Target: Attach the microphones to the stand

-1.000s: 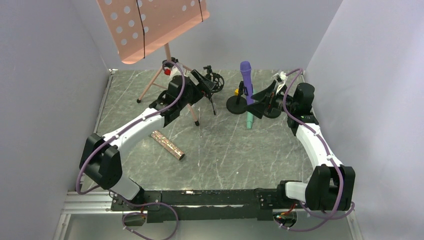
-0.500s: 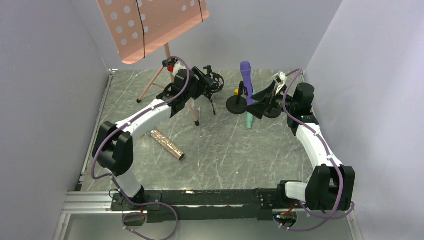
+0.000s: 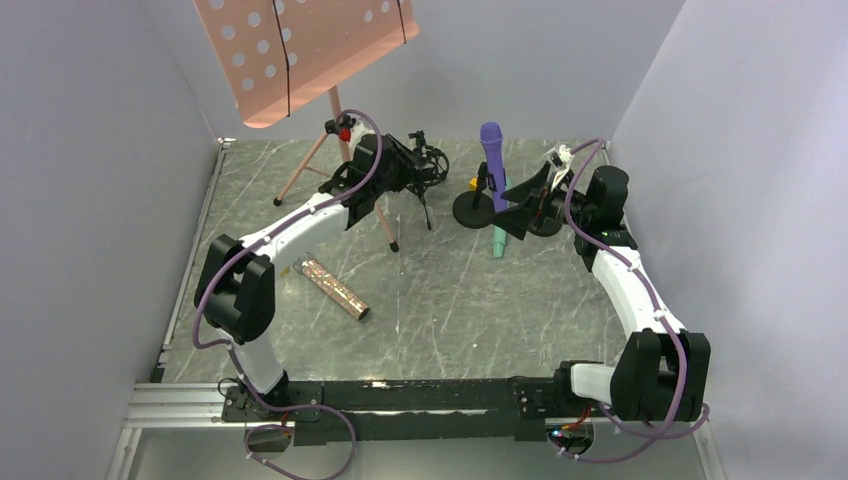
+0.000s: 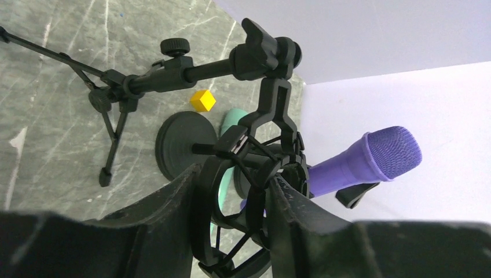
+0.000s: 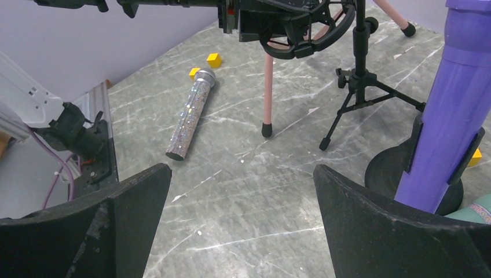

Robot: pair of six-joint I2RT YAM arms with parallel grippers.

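Left arm [image 3: 290, 225] stretched far forward, left gripper [image 3: 405, 165] raised, jaws narrow, grip unclear, right arm [image 3: 625, 285] bent forward, right gripper [image 3: 522, 203] raised, jaws spread wide

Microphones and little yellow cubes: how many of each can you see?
Microphones: 3 (purple microphone, mint-green microphone, glittery bronze microphone)
Yellow cubes: 3 (first cube, second cube, third cube)
Total: 6
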